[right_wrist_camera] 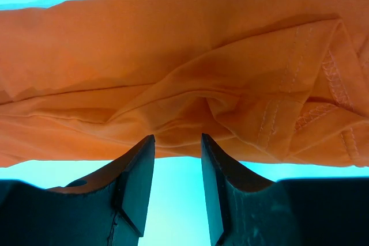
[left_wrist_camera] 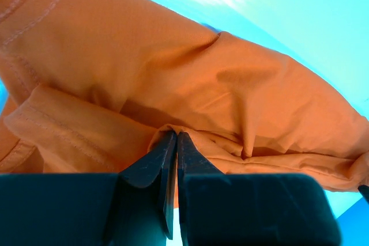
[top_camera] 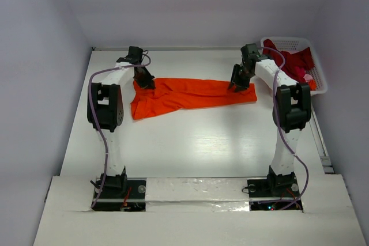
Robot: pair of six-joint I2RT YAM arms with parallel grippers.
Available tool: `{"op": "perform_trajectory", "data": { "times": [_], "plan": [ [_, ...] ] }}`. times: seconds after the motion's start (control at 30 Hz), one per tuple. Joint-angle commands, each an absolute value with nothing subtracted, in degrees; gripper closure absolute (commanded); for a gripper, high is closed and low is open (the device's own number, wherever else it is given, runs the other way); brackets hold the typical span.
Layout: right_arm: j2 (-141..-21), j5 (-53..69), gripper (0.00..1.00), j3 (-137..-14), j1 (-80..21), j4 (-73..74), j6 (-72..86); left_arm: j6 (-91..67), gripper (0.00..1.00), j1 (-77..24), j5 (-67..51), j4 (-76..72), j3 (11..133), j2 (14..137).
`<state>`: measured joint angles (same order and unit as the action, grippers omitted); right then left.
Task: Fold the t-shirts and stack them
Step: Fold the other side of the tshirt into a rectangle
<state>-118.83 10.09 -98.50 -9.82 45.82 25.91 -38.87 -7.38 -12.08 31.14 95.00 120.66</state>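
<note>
A bright orange-red t-shirt (top_camera: 190, 94) lies stretched in a long crumpled band across the far half of the table. My left gripper (top_camera: 144, 79) is at its left end, shut on a fold of the orange cloth (left_wrist_camera: 190, 84); the jaws pinch the fabric at their tips (left_wrist_camera: 174, 136). My right gripper (top_camera: 239, 80) is at the shirt's right end, open, its fingers apart just at the near edge of the cloth (right_wrist_camera: 190, 73), nothing between them (right_wrist_camera: 177, 142). Dark crimson shirts (top_camera: 294, 61) with a bit of pink lie in the basket.
A white plastic lattice basket (top_camera: 320, 82) stands at the far right corner of the table, right of my right arm. The white table (top_camera: 190, 142) stretches toward the arm bases. Walls close in on the far, left and right sides.
</note>
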Motion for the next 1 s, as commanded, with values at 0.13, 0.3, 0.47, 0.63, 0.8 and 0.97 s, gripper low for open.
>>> {"op": "perform_trajectory", "data": {
  "times": [0.13,0.3,0.47,0.63,0.8,0.97],
  "plan": [
    [-112.33,5.03,0.57,-95.37,-10.72,43.51,25.93,-39.11,1.00,-6.59,-12.75,31.82,98.35,121.81],
    [-111.27,-3.51,0.56,-96.41,-10.72,44.82,25.49,-38.85,1.00,-6.06,-12.74,31.82,98.18,121.82],
    [-112.50,-5.44,0.54,-97.82,-10.72,45.61,25.58,-38.94,1.00,-6.06,-13.01,31.64,97.56,121.55],
    [-114.78,-7.99,0.52,-99.31,-10.72,46.67,25.23,-38.85,1.00,-6.06,-13.01,31.55,97.12,120.94],
    [-116.89,-8.53,0.52,-99.93,-10.72,46.93,25.49,-38.76,1.00,-6.06,-13.01,31.73,96.77,120.41],
    [-117.95,-8.09,0.52,-99.84,-8.88,46.93,26.28,-38.85,1.00,-5.54,-13.27,31.55,96.59,120.41]
  ]
}}
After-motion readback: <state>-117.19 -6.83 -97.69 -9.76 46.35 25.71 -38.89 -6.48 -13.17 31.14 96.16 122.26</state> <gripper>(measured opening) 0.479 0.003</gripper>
